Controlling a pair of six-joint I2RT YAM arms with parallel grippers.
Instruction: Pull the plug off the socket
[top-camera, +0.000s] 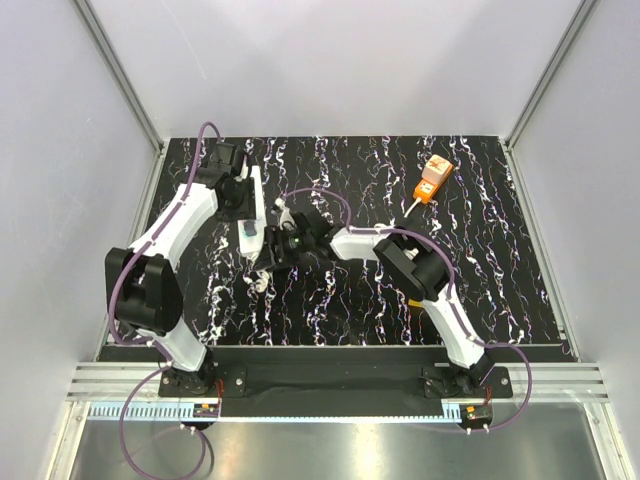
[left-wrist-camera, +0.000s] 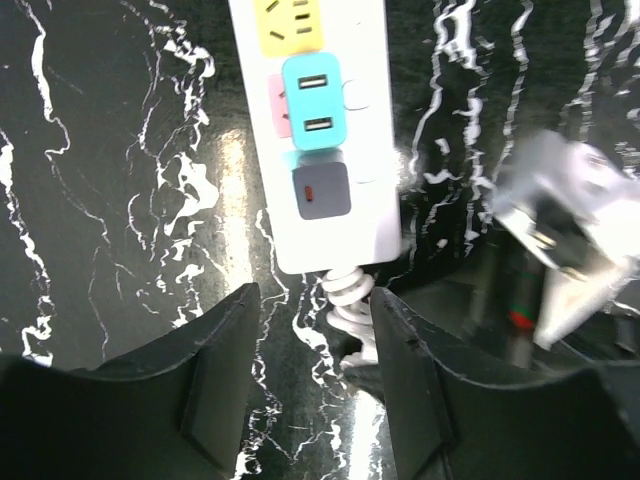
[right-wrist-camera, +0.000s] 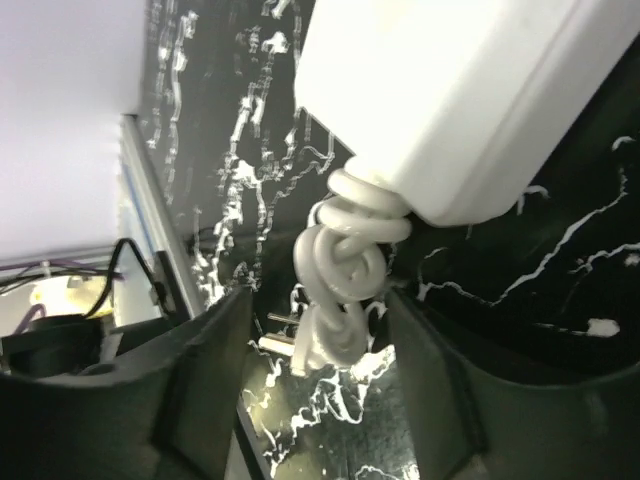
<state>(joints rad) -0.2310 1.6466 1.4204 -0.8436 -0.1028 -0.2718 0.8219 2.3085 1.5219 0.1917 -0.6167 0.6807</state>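
The socket (top-camera: 255, 205) is a long white power strip lying on the black marbled table. In the left wrist view (left-wrist-camera: 325, 150) it shows a yellow outlet, a teal block with two empty USB ports, and a grey switch. A coiled white cord (left-wrist-camera: 352, 295) leaves its near end. My left gripper (left-wrist-camera: 315, 300) is open and hovers at that end with the coil by its right finger. My right gripper (right-wrist-camera: 318, 300) is open, its fingers on either side of the same coil (right-wrist-camera: 345, 260) below the strip's end (right-wrist-camera: 450, 100). In the top view the left gripper (top-camera: 240, 210) and right gripper (top-camera: 272, 252) meet at the strip.
An orange and white plug-like block (top-camera: 435, 178) with a short white lead lies apart at the back right. Metal prongs (right-wrist-camera: 278, 335) show at the coil's lower end. Grey walls and aluminium rails (top-camera: 535, 250) bound the table.
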